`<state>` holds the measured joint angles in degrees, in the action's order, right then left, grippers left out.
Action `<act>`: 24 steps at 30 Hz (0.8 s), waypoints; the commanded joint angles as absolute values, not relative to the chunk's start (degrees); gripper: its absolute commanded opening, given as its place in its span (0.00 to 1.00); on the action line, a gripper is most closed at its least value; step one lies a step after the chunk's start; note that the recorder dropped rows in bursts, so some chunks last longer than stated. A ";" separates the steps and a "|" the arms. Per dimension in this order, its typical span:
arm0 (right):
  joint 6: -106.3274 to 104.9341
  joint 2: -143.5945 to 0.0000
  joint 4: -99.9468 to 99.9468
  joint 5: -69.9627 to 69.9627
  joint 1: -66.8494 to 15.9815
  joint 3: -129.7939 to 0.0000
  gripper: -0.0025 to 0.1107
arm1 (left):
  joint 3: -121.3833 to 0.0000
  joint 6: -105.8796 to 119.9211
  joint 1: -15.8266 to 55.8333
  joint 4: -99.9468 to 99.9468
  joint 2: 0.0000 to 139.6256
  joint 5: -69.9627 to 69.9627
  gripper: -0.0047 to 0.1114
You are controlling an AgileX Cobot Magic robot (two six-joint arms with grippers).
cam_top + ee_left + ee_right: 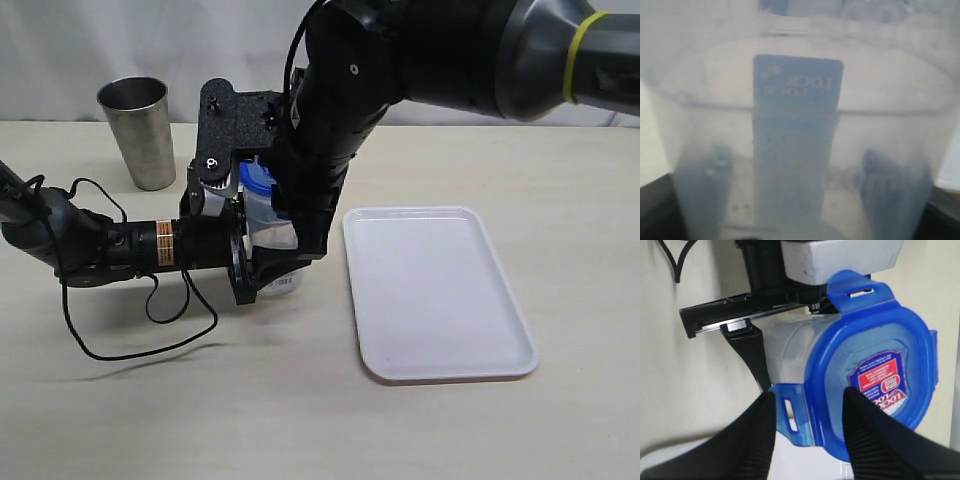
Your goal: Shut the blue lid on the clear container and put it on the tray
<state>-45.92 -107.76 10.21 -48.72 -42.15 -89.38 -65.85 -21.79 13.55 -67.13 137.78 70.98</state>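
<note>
There are two pincers, the left pincer [797, 195] and the right pincer [807, 400], one clear container [790, 355] between the left pincer's fingers, one blue lid [867, 365] before the right pincer's tips with one sticker [882, 385], one white tray [437, 292] near the right pincer, and one metal cup [137, 132] apart from both.

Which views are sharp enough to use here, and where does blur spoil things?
Exterior view: sharp, evenly lit, no glare on the tray; soft shadow under the cable. Left wrist view: the clear container fills the frame, hazy and out of focus. Right wrist view: the blue lid is sharp, its sticker legible; the near fingers look softer.
</note>
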 commanded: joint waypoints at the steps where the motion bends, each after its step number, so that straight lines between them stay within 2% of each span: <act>1: -46.46 -110.66 12.23 -49.48 -42.15 -89.10 0.38 | -65.98 -21.22 14.00 -68.28 137.52 69.96 0.04; 17: -40.05 -117.86 20.71 -48.23 -44.83 -88.23 0.31 | -65.98 -21.22 14.00 -68.28 137.52 69.96 0.04; 24: -39.31 -117.99 21.94 -45.88 -44.98 -88.23 0.31 | -65.98 -21.22 14.00 -68.39 137.52 69.96 0.04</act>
<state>-40.75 -113.18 24.54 -44.73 -45.41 -90.29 -66.22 -22.81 13.32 -62.88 137.78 68.52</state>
